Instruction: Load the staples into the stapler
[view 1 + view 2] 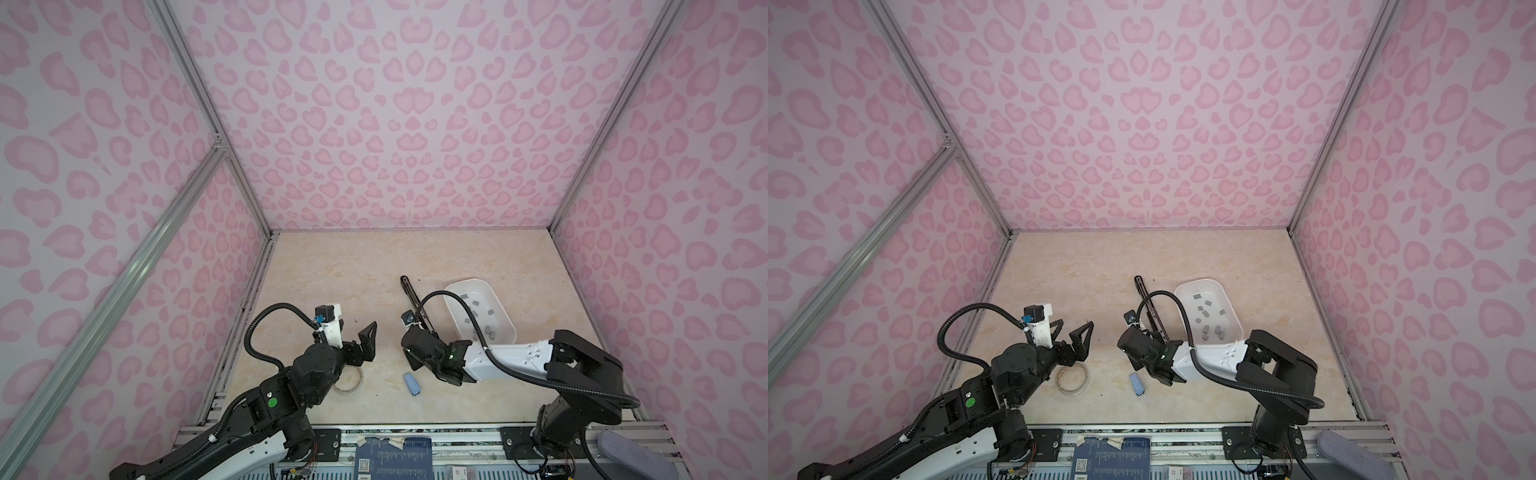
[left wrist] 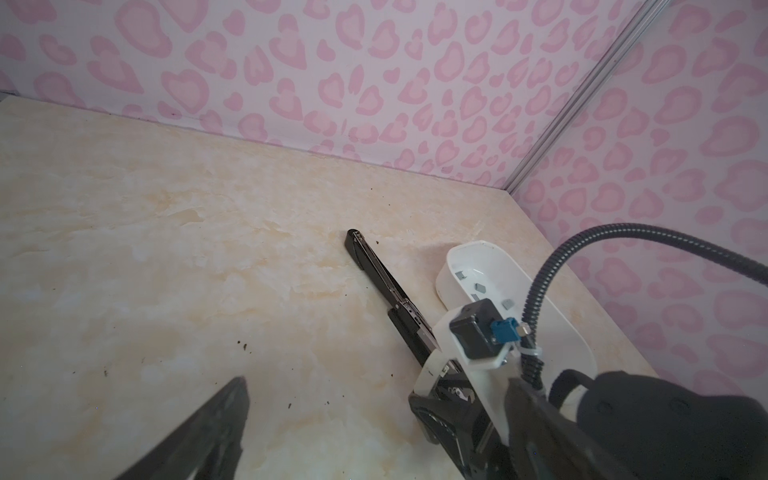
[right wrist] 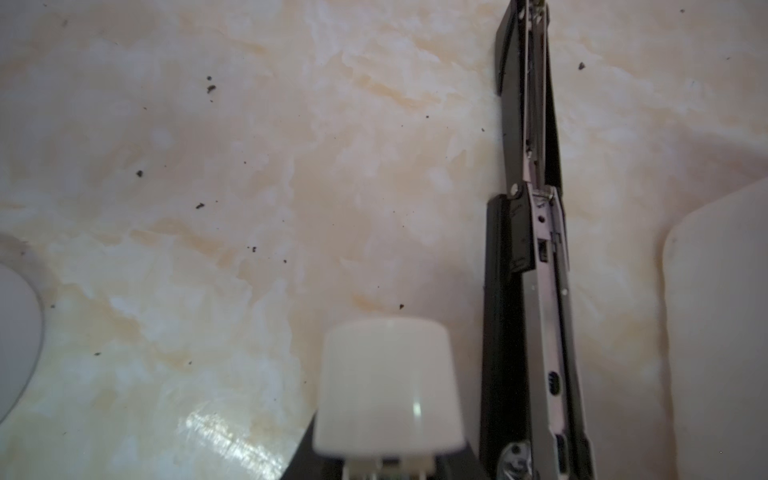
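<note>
Top views: stapler (image 1: pixel 411 293) lies opened flat on the desk (image 1: pixel 332 270), long axis far edge to near edge, just beside the tray (image 1: pixel 500 307) of staples (image 1: pixel 478 307). Your left gripper (image 1: pixel 1074 324) gapes empty, well left. Left wrist: your right gripper (image 2: pixel 444 390) sits at stapler's near end, nearer the staples; can't tell if it's clamped. Right wrist: stapler runs straight away from that gripper

We saw pale walls (image 1: pixel 374 104) printed with pink heart-like spots, joined at the corners by grey aluminium rails (image 1: pixel 124 279). The tabletop (image 1: pixel 353 257) was a glossy cream marble pattern, strewn with small dark specks (image 3: pixel 211 88), and the light was soft.
</note>
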`<state>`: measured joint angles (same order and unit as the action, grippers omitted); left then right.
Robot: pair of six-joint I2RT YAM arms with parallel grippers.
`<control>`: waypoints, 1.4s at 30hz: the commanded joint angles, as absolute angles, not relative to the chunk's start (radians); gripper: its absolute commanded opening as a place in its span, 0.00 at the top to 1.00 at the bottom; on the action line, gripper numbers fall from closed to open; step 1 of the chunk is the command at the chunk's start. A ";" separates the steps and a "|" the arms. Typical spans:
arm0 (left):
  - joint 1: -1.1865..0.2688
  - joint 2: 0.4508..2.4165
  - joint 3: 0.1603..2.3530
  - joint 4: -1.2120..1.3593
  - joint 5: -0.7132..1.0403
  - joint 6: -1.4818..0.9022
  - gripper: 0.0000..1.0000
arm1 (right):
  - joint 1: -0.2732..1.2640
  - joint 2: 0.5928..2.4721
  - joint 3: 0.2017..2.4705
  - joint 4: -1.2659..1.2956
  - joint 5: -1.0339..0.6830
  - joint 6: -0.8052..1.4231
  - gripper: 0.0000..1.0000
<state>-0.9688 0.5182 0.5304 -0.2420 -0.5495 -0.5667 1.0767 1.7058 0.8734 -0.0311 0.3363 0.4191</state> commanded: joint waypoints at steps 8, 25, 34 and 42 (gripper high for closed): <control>-0.968 0.427 0.525 -0.312 -0.623 -0.569 0.01 | 1.025 1.806 0.920 -0.053 0.295 0.414 0.90; -0.968 0.160 0.436 -0.399 -0.636 -0.608 0.02 | 1.037 1.647 0.884 -0.068 0.354 0.364 0.53; -0.968 0.212 0.363 -0.326 -0.553 -0.568 0.03 | 1.196 1.500 0.734 0.012 0.423 0.320 0.47; -0.968 0.530 0.382 -0.231 -0.414 -0.566 0.02 | 1.324 1.333 0.507 0.214 0.323 0.303 0.37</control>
<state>-0.9688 0.2916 0.3519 -0.3393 -0.5236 -0.5732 1.2613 1.4246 0.6415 0.0486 0.3946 0.3202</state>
